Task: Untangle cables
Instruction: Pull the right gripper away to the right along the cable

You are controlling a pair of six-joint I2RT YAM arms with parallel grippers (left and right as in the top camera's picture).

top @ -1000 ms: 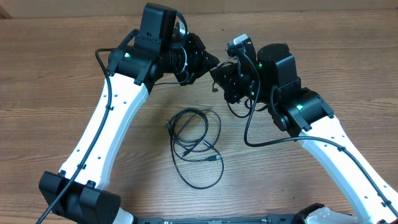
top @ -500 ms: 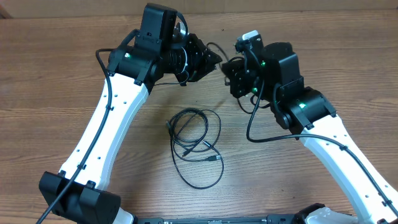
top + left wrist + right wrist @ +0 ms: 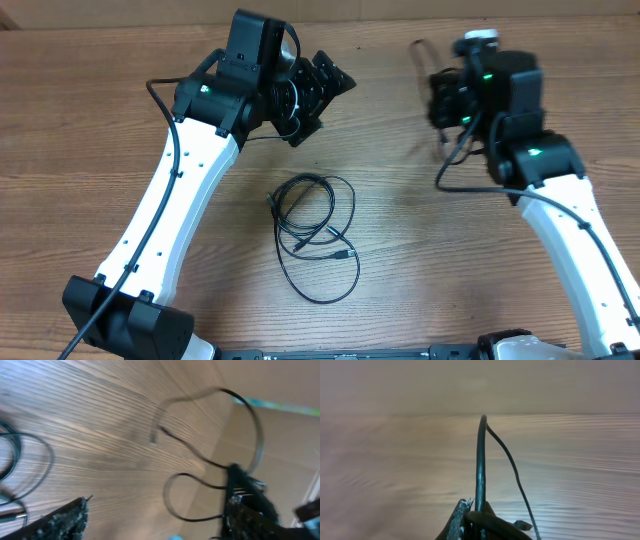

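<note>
The right end effector (image 3: 474, 520) is clenched on a thin black cord (image 3: 480, 460). Closest to its wrist camera, the fingers (image 3: 456, 524) pinch the cord. From there it stands straight up and bends over at the top, and a finer strand falls away to the right, with blurred bench (image 3: 580, 475) beyond.

The left end effector (image 3: 157, 491) is released. Its two fingers (image 3: 65, 520) sit wide apart at the bottom corners of its wrist view, with nothing between them. Past them a looping black cable (image 3: 200, 460) crosses the wood and ends in a small plug. It runs up to the right-hand finger, but whether it touches cannot be told, nor whether it is the cord the other arm holds.

Only the overhead view shows the whole layout. The coiled cable (image 3: 315, 230) lies in loose loops mid-bench, nearer the arm bases and well apart from both end effectors. Farther back the left end effector (image 3: 328, 82) sits splayed, and the right one (image 3: 443, 100) is off to the side — the cord there is only a blur.
</note>
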